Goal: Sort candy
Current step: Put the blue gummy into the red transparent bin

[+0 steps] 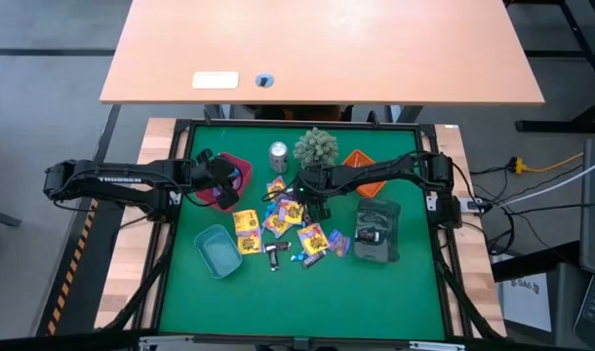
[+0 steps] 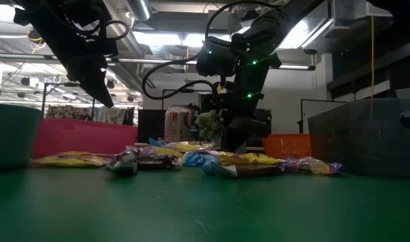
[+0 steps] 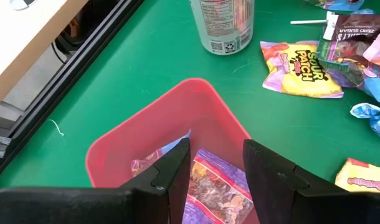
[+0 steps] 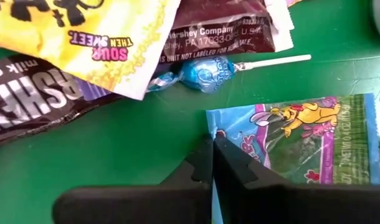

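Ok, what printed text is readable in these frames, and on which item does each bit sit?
"SOUR PATCH": yellow packet.
"ZERO SUGAR": dark wrapper.
"SOUR THEN SWEET": yellow packet.
"Hershey Company... PA 17033", "UNIT NOT LABELED FOR": brown wrapper.
"TROSSEN": left arm.
Silver can label: too small to read.

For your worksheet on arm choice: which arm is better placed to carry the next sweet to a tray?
The right. Its gripper is shut on the blue packet's edge at the candy pile, while the left gripper hangs open over the pink tray, holding nothing.
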{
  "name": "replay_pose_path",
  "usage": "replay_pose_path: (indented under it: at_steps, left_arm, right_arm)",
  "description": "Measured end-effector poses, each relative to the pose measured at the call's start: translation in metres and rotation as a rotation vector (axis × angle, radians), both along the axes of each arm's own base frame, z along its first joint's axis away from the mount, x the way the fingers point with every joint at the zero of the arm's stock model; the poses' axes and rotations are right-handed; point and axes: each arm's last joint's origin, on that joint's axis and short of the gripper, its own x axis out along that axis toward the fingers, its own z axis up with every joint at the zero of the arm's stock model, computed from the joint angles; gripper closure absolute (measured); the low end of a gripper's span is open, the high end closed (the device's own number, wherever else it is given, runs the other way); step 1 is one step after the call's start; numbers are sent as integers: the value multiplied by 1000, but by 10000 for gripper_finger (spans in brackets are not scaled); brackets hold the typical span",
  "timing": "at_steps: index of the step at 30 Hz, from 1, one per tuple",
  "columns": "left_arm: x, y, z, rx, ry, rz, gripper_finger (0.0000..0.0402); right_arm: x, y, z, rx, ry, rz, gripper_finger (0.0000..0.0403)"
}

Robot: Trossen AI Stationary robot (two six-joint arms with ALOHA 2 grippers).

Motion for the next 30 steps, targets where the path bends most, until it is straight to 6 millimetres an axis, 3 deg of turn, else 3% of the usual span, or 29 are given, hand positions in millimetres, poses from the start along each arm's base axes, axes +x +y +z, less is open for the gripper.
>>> replay_pose_path:
  at_steps: [13, 30]
  left_arm:
    - [3, 0, 2, -16, -45, -20, 266]
    - [7, -2, 4, -73, -88, -88, 266]
  right_arm:
    - [-2, 0, 5, 5, 47, -7, 402]
    - [25, 9, 73, 53, -37, 1, 403]
